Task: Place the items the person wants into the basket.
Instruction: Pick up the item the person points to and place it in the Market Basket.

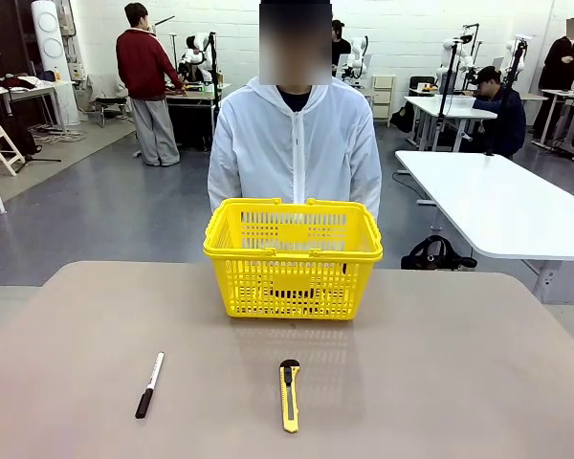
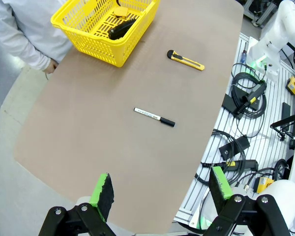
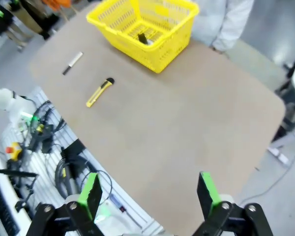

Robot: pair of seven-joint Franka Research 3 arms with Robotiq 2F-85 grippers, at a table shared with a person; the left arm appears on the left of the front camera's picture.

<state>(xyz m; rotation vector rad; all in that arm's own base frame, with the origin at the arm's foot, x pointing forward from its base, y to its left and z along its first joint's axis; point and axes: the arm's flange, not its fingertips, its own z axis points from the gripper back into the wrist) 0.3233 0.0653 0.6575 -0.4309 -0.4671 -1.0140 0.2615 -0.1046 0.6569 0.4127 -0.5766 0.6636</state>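
— Where do things stand?

— Both my left gripper (image 2: 160,189) and right gripper (image 3: 147,194) hang wide apart, empty. The tape measure (image 2: 121,12) lies inside the basket (image 1: 292,251) at twelve o'clock, beside something dark.

— Next?

— Probably nothing; marker (image 1: 149,384) and knife (image 1: 289,395) stay.

Front view: the basket (image 1: 293,256) lattice screens its contents, just a dark shape low at centre, and the person (image 1: 295,143) standing behind it is hidden below the waist, hands unseen. Left wrist view, top edge: the basket (image 2: 83,37) far rim is cut off, a round yellow item (image 2: 120,11) inside is partly cropped and too small to identify, the dark object beside it (image 2: 122,28) unclear; the person (image 2: 19,29) is cropped to a sleeve at upper left. Right wrist view: soft blur throughout, a small dark thing in the basket (image 3: 142,37) unreadable, the marker (image 3: 72,63) print illegible, the person (image 3: 226,22) cut by the top edge.
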